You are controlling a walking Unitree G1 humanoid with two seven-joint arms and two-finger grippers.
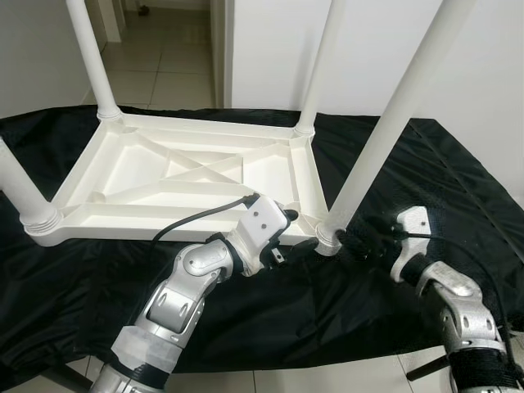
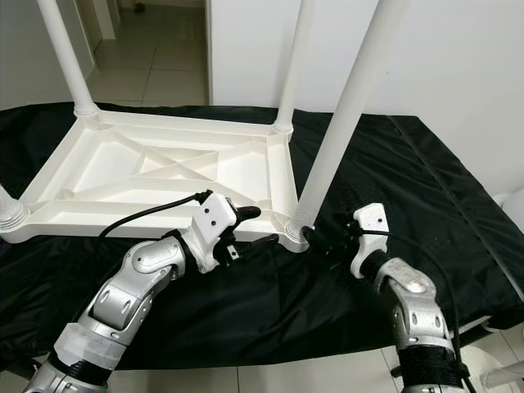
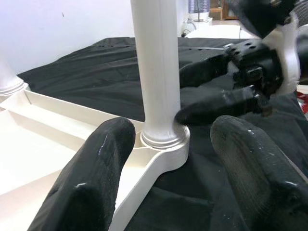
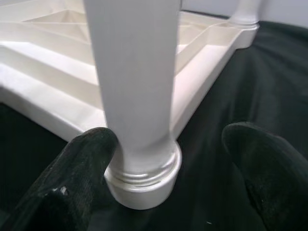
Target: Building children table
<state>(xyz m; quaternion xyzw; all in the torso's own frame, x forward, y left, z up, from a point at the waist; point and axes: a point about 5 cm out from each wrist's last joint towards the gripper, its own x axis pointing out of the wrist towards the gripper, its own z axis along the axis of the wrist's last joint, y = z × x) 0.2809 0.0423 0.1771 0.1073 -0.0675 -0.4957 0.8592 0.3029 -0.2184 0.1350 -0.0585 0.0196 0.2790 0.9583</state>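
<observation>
**Two claws by one table leg**

The white table is lying upside down on the black cloth. The left claw and right claw are both sitting open around its near leg.

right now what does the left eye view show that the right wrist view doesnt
Left eye view alone: the whole upturned white tabletop on the black cloth, four legs, and both arms, left gripper and right gripper on either side of the near right corner. Right wrist view alone: the close-up ribbed collar, with one finger against it. Both: the near right leg seated in its socket.
</observation>
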